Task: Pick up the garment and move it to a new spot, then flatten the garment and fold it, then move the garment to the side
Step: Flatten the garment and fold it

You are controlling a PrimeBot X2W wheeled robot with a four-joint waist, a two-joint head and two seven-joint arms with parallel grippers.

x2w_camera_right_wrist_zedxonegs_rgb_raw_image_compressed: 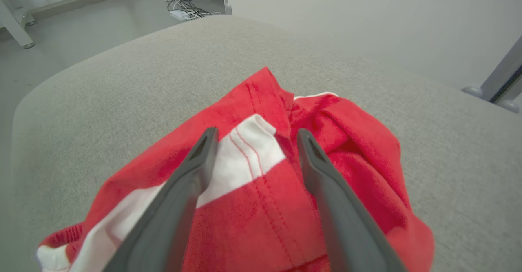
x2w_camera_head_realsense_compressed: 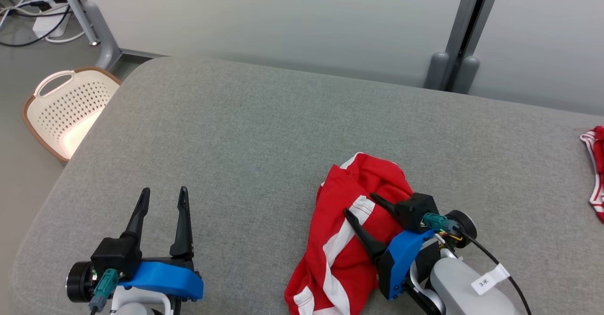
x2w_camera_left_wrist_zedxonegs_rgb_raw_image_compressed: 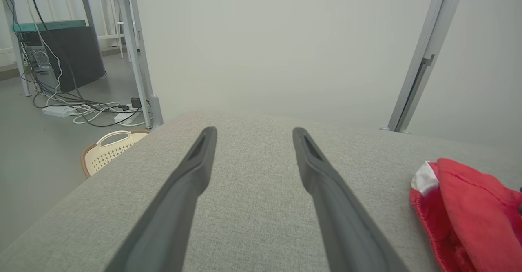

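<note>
You will find the garment (x2w_camera_head_realsense_compressed: 339, 239) (x2w_camera_right_wrist_zedxonegs_rgb_raw_image_compressed: 261, 206), red with white stripes, lying crumpled on the grey fabric-covered desk (x2w_camera_head_realsense_compressed: 245, 131), right of centre and near its front edge. Your right gripper (x2w_camera_head_realsense_compressed: 359, 203) (x2w_camera_right_wrist_zedxonegs_rgb_raw_image_compressed: 256, 132) is over it, fingers spread and straddling a white stripe, with no cloth pinched; contact cannot be confirmed. Your left gripper (x2w_camera_head_realsense_compressed: 164, 190) (x2w_camera_left_wrist_zedxonegs_rgb_raw_image_compressed: 253, 130) is also spread and holds nothing, above bare desk well to the left of the garment. Another red-and-white cloth (x2w_camera_head_realsense_compressed: 597, 173) lies at the desk's right edge. A cream perforated basket (x2w_camera_head_realsense_compressed: 66, 112) stands on the floor beside the far left corner.
</note>
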